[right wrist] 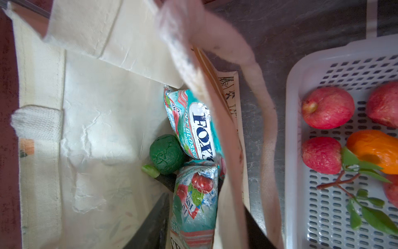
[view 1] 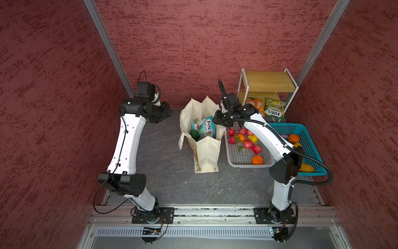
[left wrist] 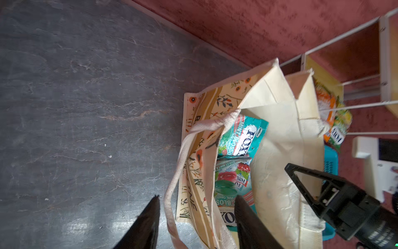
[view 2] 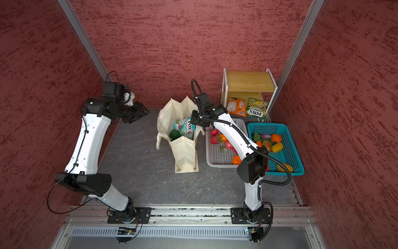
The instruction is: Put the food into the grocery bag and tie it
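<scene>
The dark grey worktop (view 1: 168, 176) carries everything, with red panels on three sides. The left arm (view 1: 127, 138) and the right arm (view 1: 266, 138) both reach toward the back. Between them the cream grocery bag (view 1: 207, 155) stands upright with its mouth open, near the middle in both top views. Behind it to the right is a wooden shelf (view 1: 267, 80). An orange packet (view 1: 255, 104) and a yellow-green packet (view 1: 274, 107) lean at the shelf's foot. A grey basket (view 1: 249, 166) sits just beside the bag's right side, and a blue basket (view 1: 312, 138) sits beyond that.

The left hand (view 1: 167, 112) hangs left of the bag's back corner, apart from it. In the left wrist view its fingers (left wrist: 148, 222) stand well apart and grip nothing. One strap (left wrist: 183, 155) shows in the gap between them, hanging loose down the bag's side. The right hand (view 1: 216, 120) is over the bag's right rim. In the right wrist view its fingers (right wrist: 155, 222) are spread with the bag's wall running between them, and they are not clamped on it. The other strap (right wrist: 265, 129) droops, blurred, close to the lens.

Inside the bag lie two teal packets (right wrist: 200, 129), with a dark green vegetable (right wrist: 168, 154) touching them. Red apples (right wrist: 327, 107) lie in the grey basket.
</scene>
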